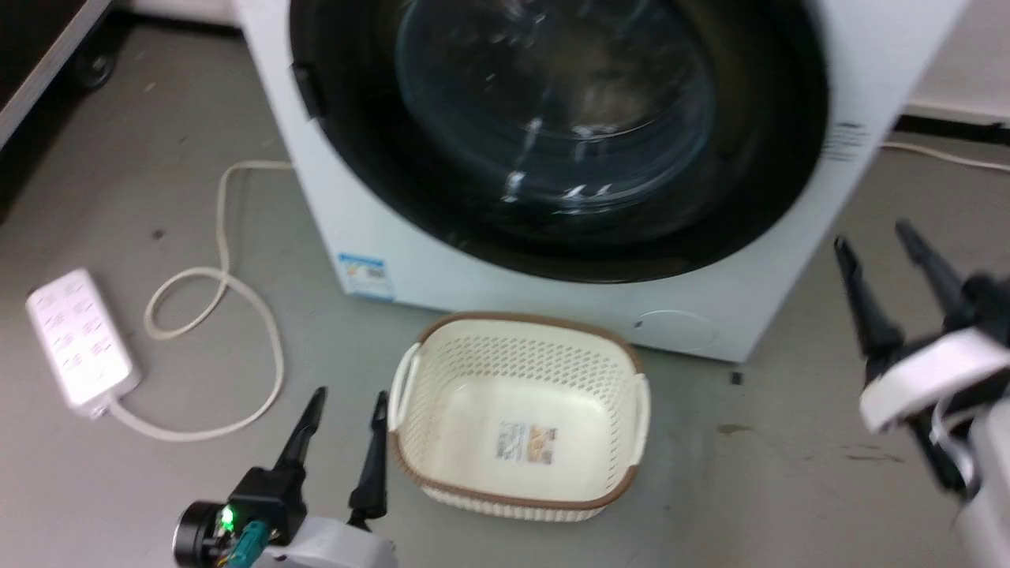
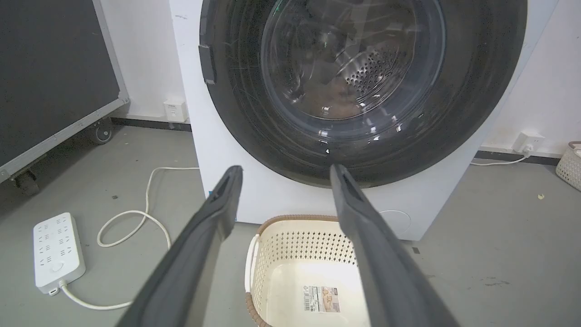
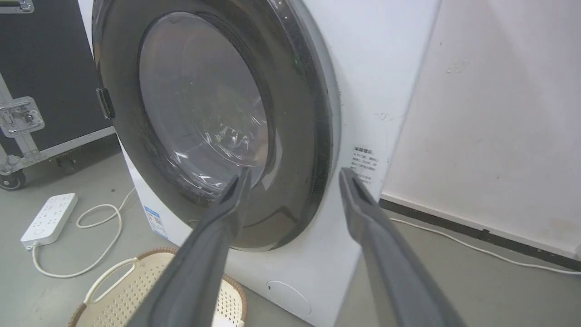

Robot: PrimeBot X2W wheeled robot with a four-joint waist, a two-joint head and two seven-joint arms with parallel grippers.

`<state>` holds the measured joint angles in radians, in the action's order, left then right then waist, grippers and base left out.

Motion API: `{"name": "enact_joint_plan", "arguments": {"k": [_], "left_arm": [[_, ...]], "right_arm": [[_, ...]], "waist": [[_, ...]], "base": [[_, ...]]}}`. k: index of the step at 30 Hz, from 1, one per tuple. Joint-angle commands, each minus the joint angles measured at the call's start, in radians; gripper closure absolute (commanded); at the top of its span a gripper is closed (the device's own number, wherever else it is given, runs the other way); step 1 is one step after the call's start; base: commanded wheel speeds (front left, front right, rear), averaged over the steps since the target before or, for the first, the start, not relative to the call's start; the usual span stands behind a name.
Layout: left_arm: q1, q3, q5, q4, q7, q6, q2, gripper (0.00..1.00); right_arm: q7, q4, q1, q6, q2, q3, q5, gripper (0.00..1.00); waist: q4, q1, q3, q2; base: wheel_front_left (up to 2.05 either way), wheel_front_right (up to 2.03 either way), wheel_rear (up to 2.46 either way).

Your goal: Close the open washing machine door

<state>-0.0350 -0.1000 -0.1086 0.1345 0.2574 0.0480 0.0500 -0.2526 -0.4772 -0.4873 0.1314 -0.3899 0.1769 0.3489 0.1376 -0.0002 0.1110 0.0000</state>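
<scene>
My left gripper [image 1: 350, 398] sits low on my left side. Its two fingers are spread apart and point forward with nothing between them, and a green light [image 1: 227, 518] glows at its wrist. My right gripper [image 1: 872, 234] hangs higher on my right, blurred, with its fingers parted, empty and leaning slightly inward.

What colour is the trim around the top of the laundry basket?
Brown; the basket itself is cream. It shows best in the head view.
</scene>
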Motion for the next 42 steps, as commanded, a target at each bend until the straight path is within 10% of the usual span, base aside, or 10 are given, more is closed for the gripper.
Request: {"name": "enact_joint_plan", "arguments": {"k": [1,11,19,20,42], "left_arm": [[0.019,0.014,-0.001,0.004,0.004,0.005,0.0,0.0],[0.055,0.046,-0.008,0.019,0.004,0.02,0.0,0.0],[0.065,0.046,-0.013,0.041,0.004,0.034,0.0,0.0],[0.056,0.046,-0.01,0.041,-0.002,0.031,-0.001,1.0],[0.052,0.054,0.009,0.013,-0.042,0.018,0.0,1.0]], "right_arm": [[-0.007,0.05,0.071,-0.001,0.029,-0.025,-0.035,0.0],[-0.009,0.347,0.446,-0.001,0.271,-0.213,-0.249,0.0],[-0.009,0.387,0.557,-0.001,0.324,-0.203,-0.298,0.0],[-0.004,0.381,0.546,0.0,0.32,-0.203,-0.293,1.0],[0.036,0.396,0.537,0.0,0.323,-0.199,-0.302,1.0]], "waist": [[-0.068,0.0002,-0.059,0.0],[-0.142,0.0002,-0.112,0.0],[-0.15,0.0002,-0.117,0.0],[-0.151,0.0003,-0.117,0.0],[-0.149,0.0002,-0.116,0.0]], "base": [[0.0,0.0,0.0],[0.0,0.0,0.0],[0.0,0.0,0.0],[0.0,0.0,0.0],[0.0,0.0,0.0]]}}
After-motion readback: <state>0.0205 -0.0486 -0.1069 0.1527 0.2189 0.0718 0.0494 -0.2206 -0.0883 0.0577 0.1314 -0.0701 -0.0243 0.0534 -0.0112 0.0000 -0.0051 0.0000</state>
